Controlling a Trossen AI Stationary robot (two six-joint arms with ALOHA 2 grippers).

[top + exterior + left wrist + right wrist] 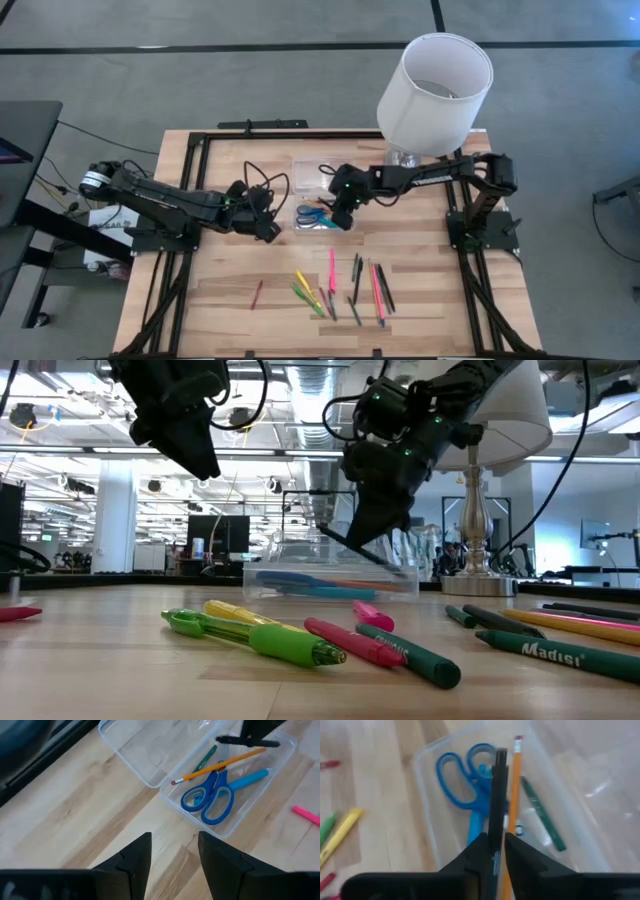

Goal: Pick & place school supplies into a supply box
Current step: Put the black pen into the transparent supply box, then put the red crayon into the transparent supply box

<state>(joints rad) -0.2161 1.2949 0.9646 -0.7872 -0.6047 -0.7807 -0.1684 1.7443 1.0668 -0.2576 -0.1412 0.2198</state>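
The supply box (318, 212) is a clear tray with its lid (303, 172) open toward the far edge. In the tray lie blue-handled scissors (465, 770), an orange pencil (515, 785) and a green pen (542, 822). My right gripper (345, 215) hangs over the tray, shut on a black pen (496, 795). My left gripper (270, 230) hovers open to the tray's left, its fingers (135, 855) above bare wood. Several more pens and markers (340, 285) lie flat near the table's near edge, and a red one (256, 293) lies apart to their left. My right gripper pinches the black pen's barrel (494, 837) between its two fingers, coming down from above at a slant. The pen runs across the fingers, and both ends jut out on either side of the fingertips. It is lifted clear and tilted above the tray (365, 550).
A white lampshade (435, 95) on a chrome base (480, 575) stands at the far right, just behind the box. A pink marker (305, 814) lies near the tray. Black frame rails (165, 270) line both table sides. Bare wood lies between the box and the pens.
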